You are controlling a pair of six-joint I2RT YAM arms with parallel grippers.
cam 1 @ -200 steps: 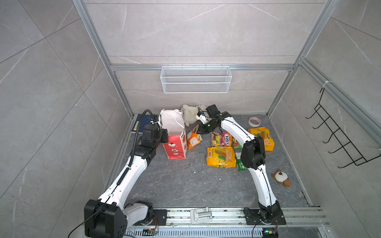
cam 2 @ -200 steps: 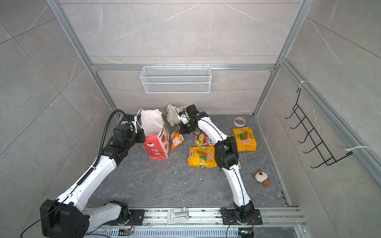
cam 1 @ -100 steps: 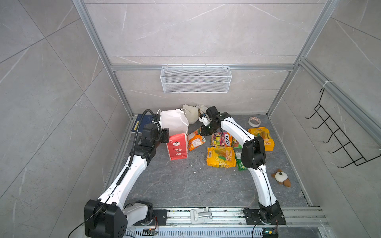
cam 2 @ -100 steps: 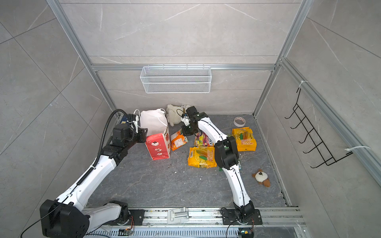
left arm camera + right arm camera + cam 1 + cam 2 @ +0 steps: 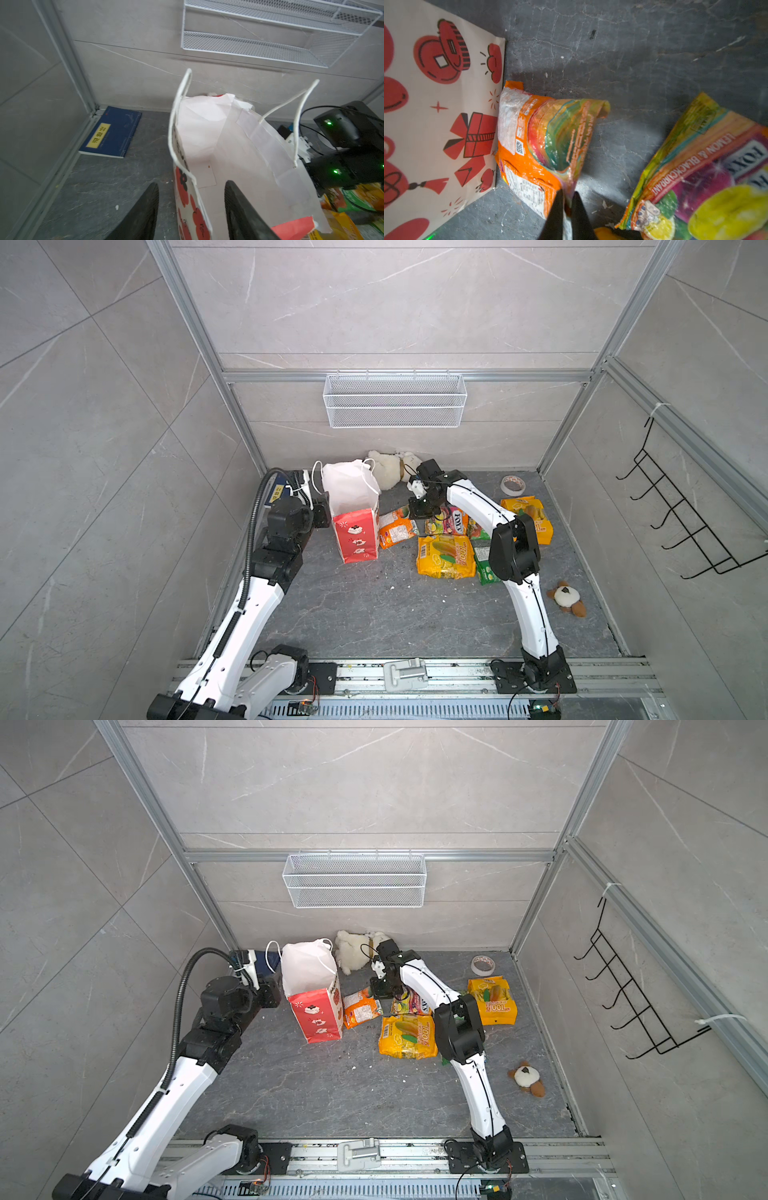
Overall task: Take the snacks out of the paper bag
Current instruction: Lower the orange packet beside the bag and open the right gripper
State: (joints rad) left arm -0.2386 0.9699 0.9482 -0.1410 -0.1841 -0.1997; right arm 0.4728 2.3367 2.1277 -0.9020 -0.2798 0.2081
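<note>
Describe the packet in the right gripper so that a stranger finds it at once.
Start at the upright paper bag, back left on the floor. Right of it lies the orange packet, pinched by the right gripper. No other packet lies so near the bag.

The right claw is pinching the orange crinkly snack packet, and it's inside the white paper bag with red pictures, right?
No. The right gripper does pinch the orange crinkly foil snack packet, but it lies outside the white, red-printed paper bag, on the grey floor beside it, as the right wrist view shows.
</note>
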